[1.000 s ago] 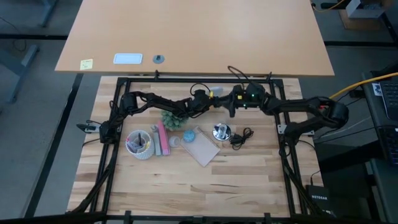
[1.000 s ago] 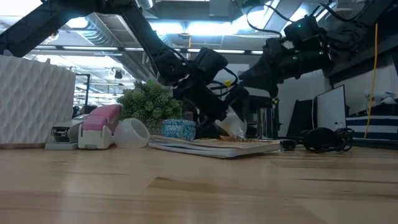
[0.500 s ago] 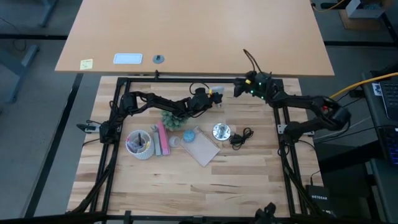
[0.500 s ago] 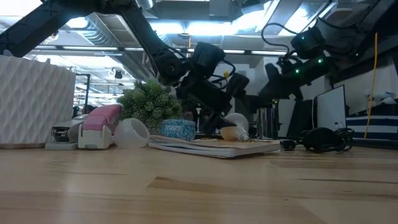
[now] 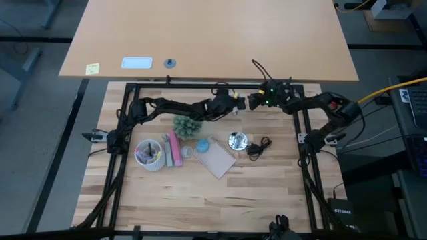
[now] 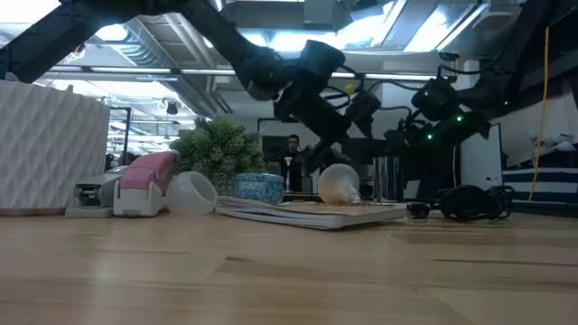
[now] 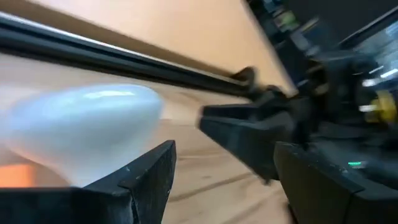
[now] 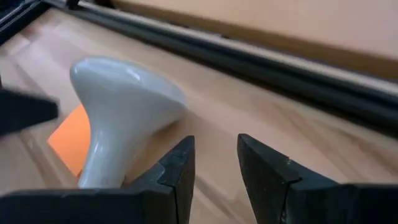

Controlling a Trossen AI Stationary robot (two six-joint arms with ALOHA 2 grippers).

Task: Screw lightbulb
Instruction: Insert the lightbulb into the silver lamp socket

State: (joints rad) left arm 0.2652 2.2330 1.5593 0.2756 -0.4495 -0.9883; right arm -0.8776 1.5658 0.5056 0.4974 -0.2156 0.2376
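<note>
The lightbulb (image 6: 336, 184) is frosted white and lies on its side on the table near the far edge. It rests partly on an orange paper (image 8: 70, 140) and also shows in the left wrist view (image 7: 81, 124) and the right wrist view (image 8: 121, 106). My left gripper (image 5: 235, 101) is open and hangs just above the bulb (image 6: 330, 152). The bulb lies outside its fingers. My right gripper (image 5: 252, 102) faces the bulb from the table's right, its fingers a small gap apart and empty. The silver socket disc (image 5: 237, 141) with a black cord (image 5: 259, 147) lies on the table, nearer than both grippers.
A green plant (image 5: 187, 125), a white pen cup (image 5: 150, 155), a pink stapler (image 5: 175, 148), a small blue bowl (image 5: 202, 145) and a notebook (image 5: 215, 160) stand to the near left of the bulb. The black frame rail (image 5: 213, 85) runs along the far edge. A person (image 6: 293, 158) stands far behind.
My left gripper has set the tilted bulb down on its side, let go and risen just above it. My right gripper has drawn back from over the bulb toward the far edge and come down level beside the bulb.
</note>
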